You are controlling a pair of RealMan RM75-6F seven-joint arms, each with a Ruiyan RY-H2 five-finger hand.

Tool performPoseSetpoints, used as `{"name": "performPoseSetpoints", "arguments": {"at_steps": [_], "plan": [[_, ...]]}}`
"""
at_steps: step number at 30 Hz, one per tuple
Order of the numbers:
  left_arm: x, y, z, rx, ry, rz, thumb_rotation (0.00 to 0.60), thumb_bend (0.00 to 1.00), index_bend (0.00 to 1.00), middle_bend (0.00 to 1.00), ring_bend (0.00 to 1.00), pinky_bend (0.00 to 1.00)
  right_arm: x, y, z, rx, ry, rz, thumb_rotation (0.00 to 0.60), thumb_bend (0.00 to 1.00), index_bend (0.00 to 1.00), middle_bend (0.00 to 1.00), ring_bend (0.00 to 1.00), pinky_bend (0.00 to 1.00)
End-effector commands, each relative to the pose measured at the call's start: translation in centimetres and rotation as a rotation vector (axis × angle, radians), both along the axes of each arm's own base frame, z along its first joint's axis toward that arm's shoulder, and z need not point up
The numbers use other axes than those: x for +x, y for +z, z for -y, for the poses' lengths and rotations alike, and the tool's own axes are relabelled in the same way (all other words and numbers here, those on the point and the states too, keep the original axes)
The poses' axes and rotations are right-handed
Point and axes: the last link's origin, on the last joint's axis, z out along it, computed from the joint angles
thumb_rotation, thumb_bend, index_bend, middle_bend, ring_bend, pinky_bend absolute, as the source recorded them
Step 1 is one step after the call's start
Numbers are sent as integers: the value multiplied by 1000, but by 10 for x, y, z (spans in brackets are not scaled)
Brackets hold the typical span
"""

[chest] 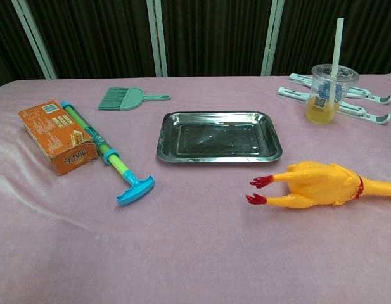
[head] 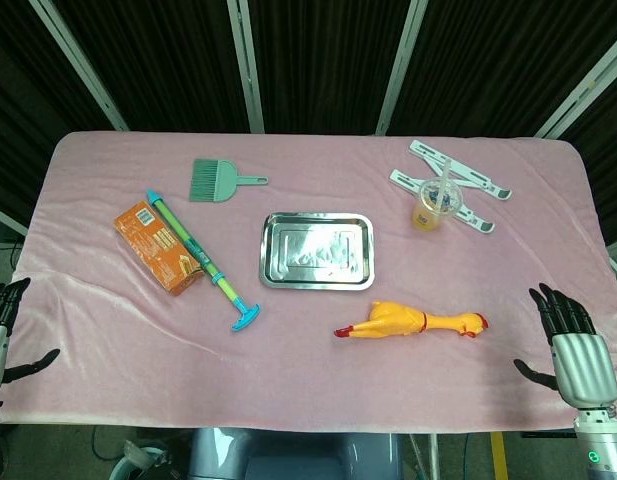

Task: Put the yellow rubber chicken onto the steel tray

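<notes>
Yellow rubber chicken (head: pixel 413 322): lies on its side on the pink tabletop (head: pixel 88 330), near the front edge and right of centre; red feet toward the middle, head toward the right edge.
Steel tray (head: pixel 317 252): at the tabletop's centre, nothing in it; just behind the chicken, not touching it.
Right hand (head: pixel 571 345): at the front right corner, fingers apart and holding nothing; well apart from the chicken's head.
Left hand (head: pixel 2 330): at the front left corner, only partly in view; fingers apart, nothing held.
Step in hand: reach not yet begun; the right hand is judged the nearer one.
Doing it well: close around the thick body rather than the thin neck, since soft rubber is likely to sag; lift clear of the tray's rim before moving back over it.
Hazards: drink cup (head: pixel 432 207) and white folding stand (head: pixel 451 184) near the back right corner, beyond the direct path.
</notes>
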Motion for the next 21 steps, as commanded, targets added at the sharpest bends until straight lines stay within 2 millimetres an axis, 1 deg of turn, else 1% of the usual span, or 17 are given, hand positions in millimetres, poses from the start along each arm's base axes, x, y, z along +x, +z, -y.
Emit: {"name": "performPoseSetpoints", "arguments": {"at_steps": [1, 6, 11, 17, 18, 21], "plan": [[1, 0, 0, -4, -1, -1, 600, 20, 58, 114, 86, 66, -1, 0, 0, -1, -1, 3, 600, 49, 0, 64, 94, 130], [3, 0, -1, -5, -7, -2, 600, 20, 59, 116, 86, 66, -1, 0, 0, -1, -1, 5, 600, 49, 0, 64, 94, 130], [5, 1, 3, -1, -16, 1, 600, 20, 61, 117, 86, 66, -3, 3, -3, -2, 4, 8, 600, 49, 0, 66, 102, 129], [7, 3, 5, -4, -22, 0, 600, 20, 60, 117, 86, 66, -2, 3, -3, 8, 21, 25, 600, 92, 0, 97, 126, 130], [8, 4, 5, -4, -23, 1, 600, 20, 60, 117, 86, 66, -1, 3, -2, 12, 27, 28, 600, 98, 0, 107, 136, 134], [9, 5, 6, -5, -25, 2, 600, 21, 61, 117, 86, 66, 3, 3, 1, 28, 49, 49, 600, 112, 25, 141, 167, 188]]}}
